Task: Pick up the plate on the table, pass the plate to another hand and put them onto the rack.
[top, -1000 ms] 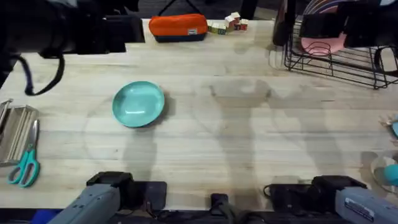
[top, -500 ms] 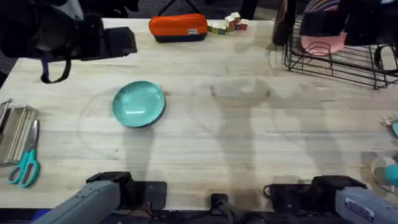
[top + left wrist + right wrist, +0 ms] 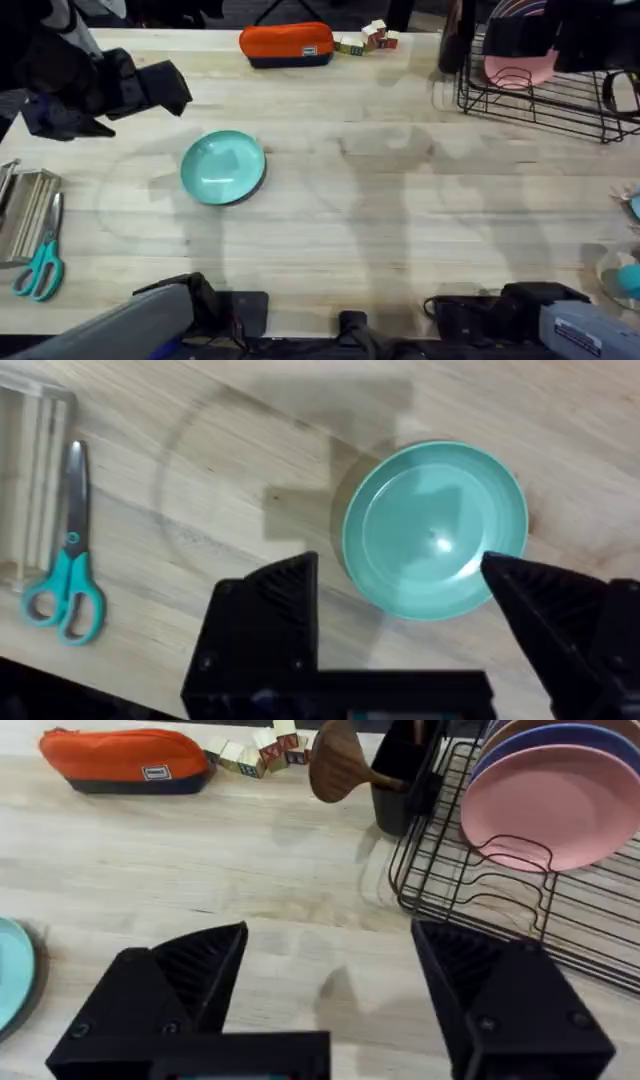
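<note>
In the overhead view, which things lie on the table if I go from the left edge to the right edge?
Scissors → teal plate → orange pouch → small blocks → black wire rack holding a pink plate.

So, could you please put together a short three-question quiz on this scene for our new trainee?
1. True or false: the teal plate lies flat on the table.
2. Which stands in the rack? A) a pink plate B) the scissors C) the orange pouch
3. Fill in: the left gripper, open above the plate, holds ____.

Key: 1 true. 2 A. 3 nothing.
</note>
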{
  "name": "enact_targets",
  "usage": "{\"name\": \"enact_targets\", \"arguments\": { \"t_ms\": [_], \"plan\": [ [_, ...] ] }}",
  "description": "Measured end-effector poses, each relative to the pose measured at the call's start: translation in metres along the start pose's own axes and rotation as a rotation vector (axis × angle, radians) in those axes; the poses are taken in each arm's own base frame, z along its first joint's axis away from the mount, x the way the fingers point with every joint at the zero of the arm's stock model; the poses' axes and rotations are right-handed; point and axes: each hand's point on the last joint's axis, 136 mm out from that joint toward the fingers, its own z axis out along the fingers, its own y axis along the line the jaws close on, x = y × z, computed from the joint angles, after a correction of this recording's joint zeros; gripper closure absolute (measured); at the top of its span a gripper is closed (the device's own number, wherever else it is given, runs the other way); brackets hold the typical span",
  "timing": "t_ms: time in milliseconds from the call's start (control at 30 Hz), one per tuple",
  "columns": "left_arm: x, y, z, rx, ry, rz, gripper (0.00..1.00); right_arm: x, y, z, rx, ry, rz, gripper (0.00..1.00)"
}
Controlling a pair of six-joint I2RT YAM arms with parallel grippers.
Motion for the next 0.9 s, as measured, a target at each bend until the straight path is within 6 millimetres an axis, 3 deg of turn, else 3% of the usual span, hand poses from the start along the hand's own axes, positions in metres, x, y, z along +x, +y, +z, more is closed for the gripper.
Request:
{"name": "enact_targets", "arguments": {
  "t_ms": [700, 900],
  "plan": [
    [0.009, 0.017, 0.071, -0.007, 0.213, -0.088, 0.008, -0.003, 0.000, 0.000, 0.000, -0.012, -0.002, 0.006],
    [0.031, 0.017, 0.107, 0.001, 0.220, -0.091, 0.007, -0.003, 0.000, 0.000, 0.000, -0.013, -0.002, 0.006]
  ]
}}
